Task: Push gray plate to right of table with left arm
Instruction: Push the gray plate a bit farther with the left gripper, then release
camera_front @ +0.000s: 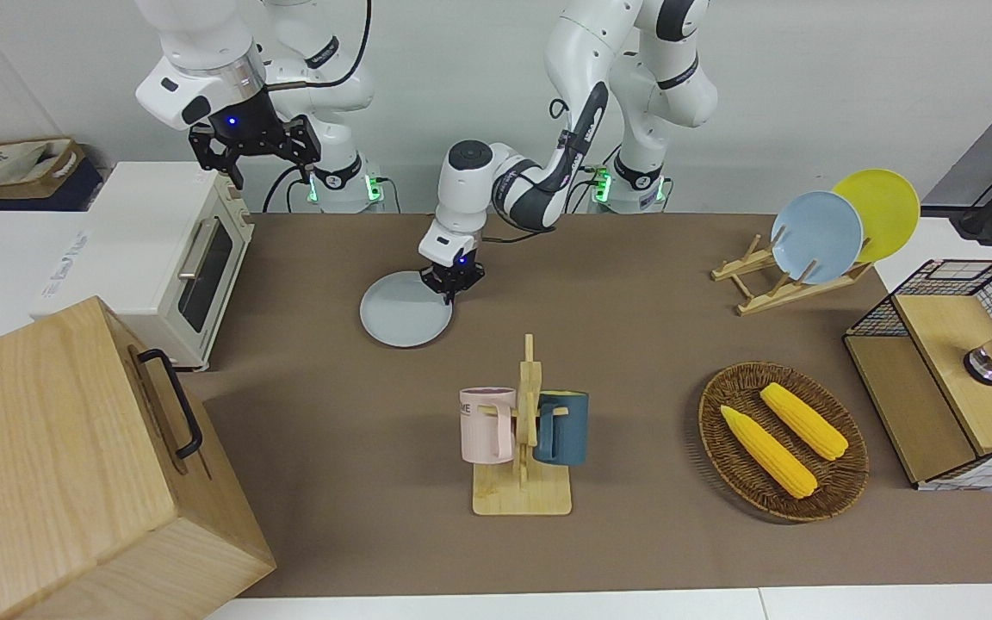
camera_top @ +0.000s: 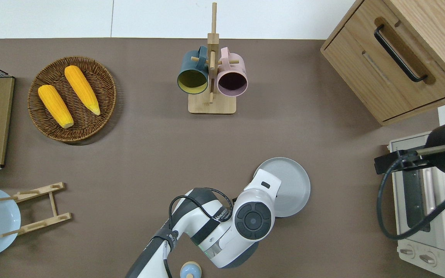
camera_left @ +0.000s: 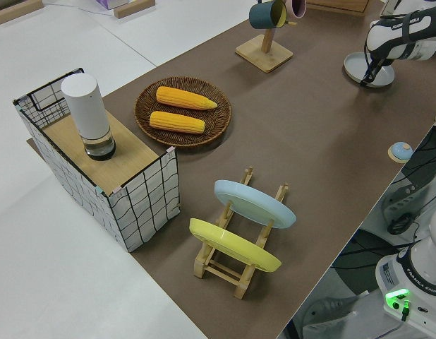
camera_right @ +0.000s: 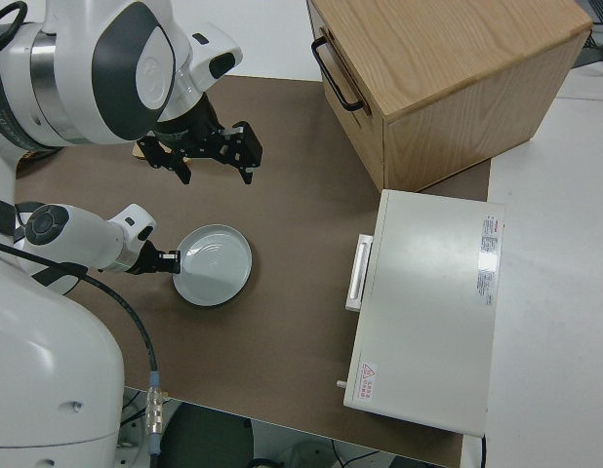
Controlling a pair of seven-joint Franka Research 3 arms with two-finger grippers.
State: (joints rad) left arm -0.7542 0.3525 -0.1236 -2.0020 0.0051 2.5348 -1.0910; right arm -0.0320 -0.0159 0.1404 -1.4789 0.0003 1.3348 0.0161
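Overhead, the left arm (camera_top: 251, 216) hides its gripper and the plate's (camera_top: 290, 185) eight-o'clock edge; the toaster (camera_top: 431, 216) at three o'clock runs off frame.

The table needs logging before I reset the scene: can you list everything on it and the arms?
gray plate: 1, pale gray, flat on the table.
mug stand: 1, wooden, with teal and pink mugs.
basket: 1, brown wicker, holds 2 yellow corn cobs.
plate rack: 1, wooden, holds a blue plate and a yellow plate.
toaster oven: 1, white, right arm's end.
wooden cabinet: 1.
wire crate: 1.
left gripper: at the plate's rim.
right arm: parked.
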